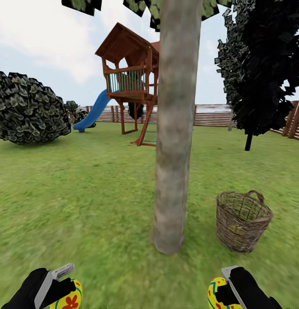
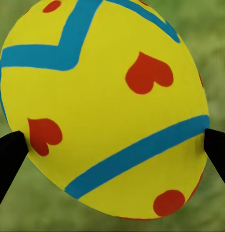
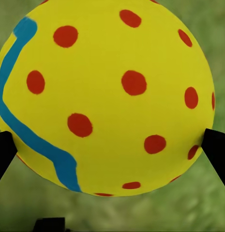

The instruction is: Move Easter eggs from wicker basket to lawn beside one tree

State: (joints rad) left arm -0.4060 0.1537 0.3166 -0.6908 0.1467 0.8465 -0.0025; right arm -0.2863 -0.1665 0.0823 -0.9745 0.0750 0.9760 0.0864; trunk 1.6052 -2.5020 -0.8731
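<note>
Head view: left gripper clamped on heart-patterned egg; right gripper clamped on dotted egg; both low before tree; wicker basket on lawn beside trunk.

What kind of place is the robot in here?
A back garden, most likely: a grass lawn, a wooden play tower with a blue slide, and a slatted wooden fence behind it.

The wicker basket, right of the tree trunk, is rough woven brown twigs. The trunk's bark looks matt, mottled grey-brown. Both held eggs look smooth, painted, matt. The play tower behind the trunk is reddish wood.
</note>
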